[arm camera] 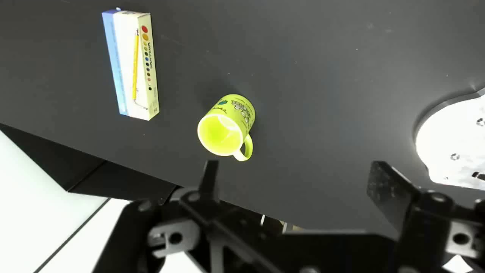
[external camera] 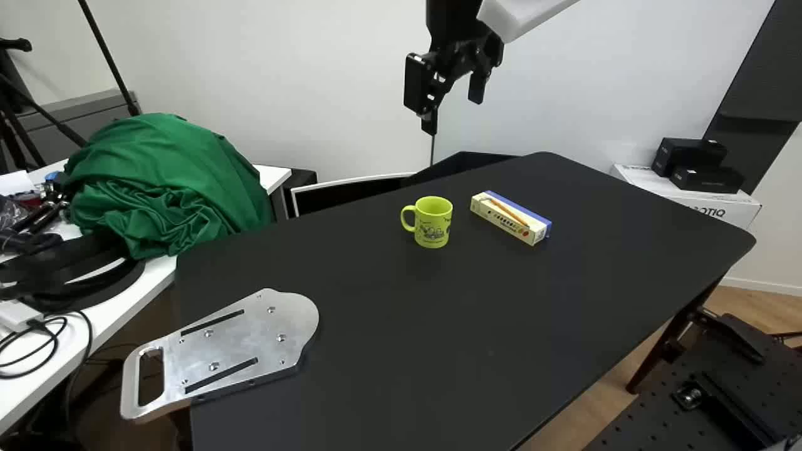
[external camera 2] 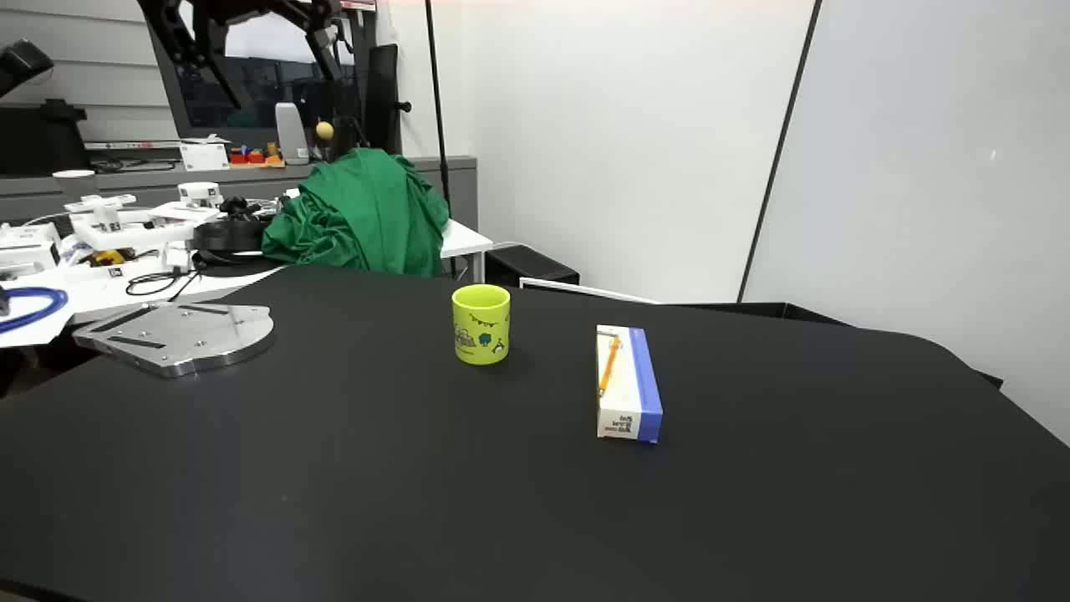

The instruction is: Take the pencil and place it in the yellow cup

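A yellow-green cup (external camera: pixel 432 227) stands upright on the black table with its handle to one side. It also shows in an exterior view (external camera 2: pixel 481 333) and in the wrist view (arm camera: pixel 229 123), where its inside looks empty. An orange-yellow pencil (external camera: pixel 509 213) shows along the top of a cream box with a blue side; it is also in an exterior view (external camera 2: pixel 609 368) and the wrist view (arm camera: pixel 135 68). I cannot tell whether it lies loose or is printed on the box. My gripper (arm camera: pixel 294 170) is open and empty, high above the table, apart from cup and box.
The cream and blue box (external camera 2: pixel 639 380) lies flat beside the cup. A silver metal plate (external camera: pixel 250 332) lies at the table's edge, its handle end overhanging. A green cloth heap (external camera: pixel 163 181) and cables are on a white side table. A white wall stands behind the black table (external camera: pixel 438 351).
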You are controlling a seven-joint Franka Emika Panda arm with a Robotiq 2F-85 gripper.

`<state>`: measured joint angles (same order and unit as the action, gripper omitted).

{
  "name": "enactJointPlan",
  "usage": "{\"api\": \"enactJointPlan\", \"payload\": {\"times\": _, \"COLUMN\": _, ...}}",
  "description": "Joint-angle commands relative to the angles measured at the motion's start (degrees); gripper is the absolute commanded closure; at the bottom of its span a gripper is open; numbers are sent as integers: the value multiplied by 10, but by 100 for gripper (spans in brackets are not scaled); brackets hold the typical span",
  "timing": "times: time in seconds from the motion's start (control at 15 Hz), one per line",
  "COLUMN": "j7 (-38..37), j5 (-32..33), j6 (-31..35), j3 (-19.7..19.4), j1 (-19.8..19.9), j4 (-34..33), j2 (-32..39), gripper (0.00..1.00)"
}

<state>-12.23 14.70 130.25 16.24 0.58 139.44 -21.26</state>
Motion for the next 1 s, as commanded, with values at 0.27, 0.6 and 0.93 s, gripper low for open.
{"api": "enactJointPlan", "payload": {"times": 0.27, "j7": -6, "j5": 8, "j6": -2, "j3": -16, "j1": -17, "j4": -1, "j2": 2, "gripper": 0}}
{"api": "enactJointPlan", "payload": {"times": 0.6, "j7": 17, "j5": -8, "j6": 6, "j3": -44, "j1": -13, "j4": -4, "j2": 19, "gripper": 0}}
{"api": "enactJointPlan", "payload": {"times": 0.93, "j7": 63, "j5": -49, "j6": 24, "j3": -122, "j1": 6, "j4": -18, "j2": 70, "gripper": 0}}
